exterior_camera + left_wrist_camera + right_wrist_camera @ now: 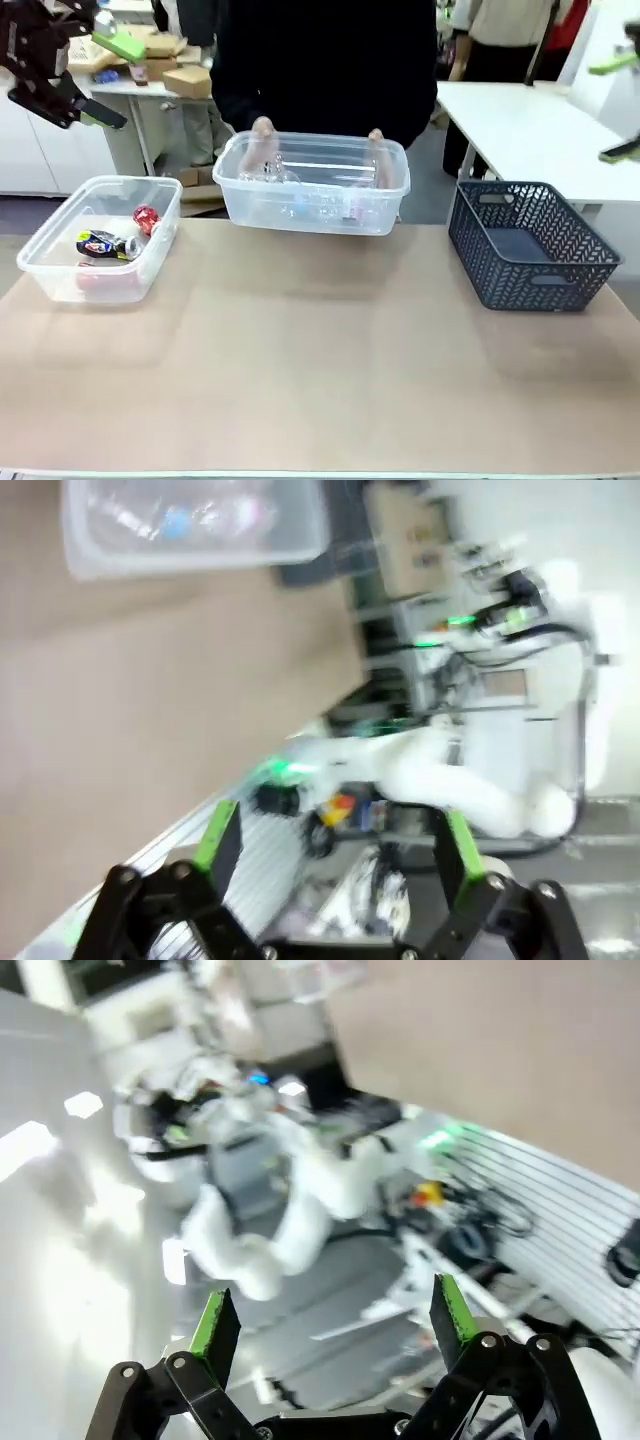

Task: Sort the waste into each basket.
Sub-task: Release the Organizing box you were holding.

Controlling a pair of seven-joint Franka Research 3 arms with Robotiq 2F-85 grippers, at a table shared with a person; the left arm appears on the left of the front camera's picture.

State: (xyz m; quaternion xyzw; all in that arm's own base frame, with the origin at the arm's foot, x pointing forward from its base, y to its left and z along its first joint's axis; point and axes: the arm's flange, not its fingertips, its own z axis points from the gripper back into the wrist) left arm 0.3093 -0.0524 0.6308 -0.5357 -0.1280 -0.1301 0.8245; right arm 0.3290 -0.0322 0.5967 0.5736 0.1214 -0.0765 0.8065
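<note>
**Student:** What do the three panels show?

**Instructor:** Front view: a tan-topped table (320, 380) bearing a small see-through colourless plastic tub (100, 240) at the robot's left and a dark grey lattice-walled plastic basket (530, 245) at its right. Behind the far edge a person in a dark top holds a larger clear rectangular open tub (315, 185), one hand (262, 140) and the other hand (377, 145) on its far side.

**Student:** Where is the waste?

**Instructor:** Small red and blue-printed metal cans (115, 240) lie in the small tub. Clear plastic bottles with pale labels (300, 195) lie in the tub the person holds. The lattice basket looks empty.

**Student:** And the grippers?

**Instructor:** The left gripper (100, 80) is raised at the upper left, well above the small tub, its green-padded fingers apart and holding nothing; the left wrist view agrees, with the left gripper (335, 850) spread over the table edge and blurred. The right gripper (620, 105) is high at the upper right edge, fingers apart; the right wrist view shows it (330, 1330) spread wide and empty, aimed away from the table.

**Student:** Which step is in hand?

**Instructor:** Judged from the layout, the sorting looks finished or paused: cans and bottles already sit apart, and no item lies loose on the table. Any next move probably waits on the person setting down or removing the bottle tub.
</note>
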